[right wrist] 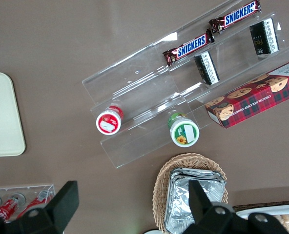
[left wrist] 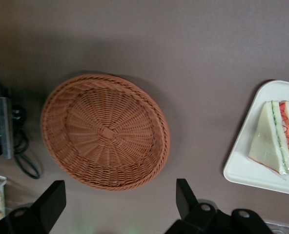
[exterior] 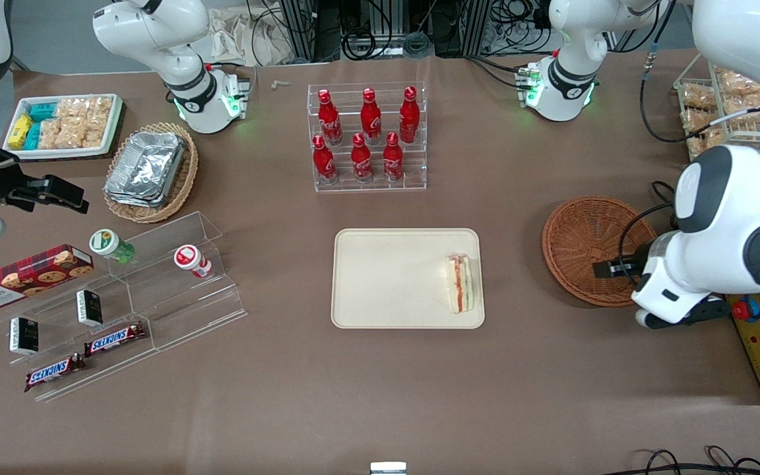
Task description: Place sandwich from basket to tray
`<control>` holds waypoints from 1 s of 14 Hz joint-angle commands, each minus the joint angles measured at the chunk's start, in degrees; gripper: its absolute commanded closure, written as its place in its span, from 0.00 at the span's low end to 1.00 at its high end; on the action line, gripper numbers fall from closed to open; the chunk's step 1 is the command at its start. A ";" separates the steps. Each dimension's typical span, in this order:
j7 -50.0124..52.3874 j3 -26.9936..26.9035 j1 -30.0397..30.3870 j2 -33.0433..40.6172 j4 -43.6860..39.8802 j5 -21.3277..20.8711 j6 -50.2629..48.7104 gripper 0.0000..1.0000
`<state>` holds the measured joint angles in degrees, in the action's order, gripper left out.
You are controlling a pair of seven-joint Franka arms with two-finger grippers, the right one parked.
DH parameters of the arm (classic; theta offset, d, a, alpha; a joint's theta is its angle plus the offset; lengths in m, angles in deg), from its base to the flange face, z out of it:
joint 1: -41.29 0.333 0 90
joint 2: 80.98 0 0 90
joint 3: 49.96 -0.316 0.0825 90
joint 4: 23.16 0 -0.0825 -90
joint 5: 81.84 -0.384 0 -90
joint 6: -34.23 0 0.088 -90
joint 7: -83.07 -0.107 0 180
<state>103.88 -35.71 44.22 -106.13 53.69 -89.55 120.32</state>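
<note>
On the tray [exterior: 380,277], near its edge toward the basket [exterior: 584,247], our sandwich [exterior: 463,282] lies, while over the empty basket our hand [left wrist: 120,207] hovers open, and retracting low could clip the rim.

Brown matte table cover [exterior: 380,396], evenly lit, spreading beneath and around the gripper [exterior: 607,269], which hangs near the working arm's end, with black cables [exterior: 360,43] and metal framing [exterior: 304,26] farther from the front camera.
</note>
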 commanded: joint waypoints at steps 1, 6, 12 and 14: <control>-0.33 0.43 -0.20 2.74 0.22 -1.34 -1.27 0.00; -2.51 -1.14 -0.20 4.76 0.22 -1.17 -2.40 0.00; -20.24 -7.03 -0.29 7.75 0.14 -0.02 -4.43 0.00; -26.68 -9.85 -0.55 8.80 0.14 0.76 -4.61 0.00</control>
<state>82.86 -43.40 44.12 -99.20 53.63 -89.82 116.94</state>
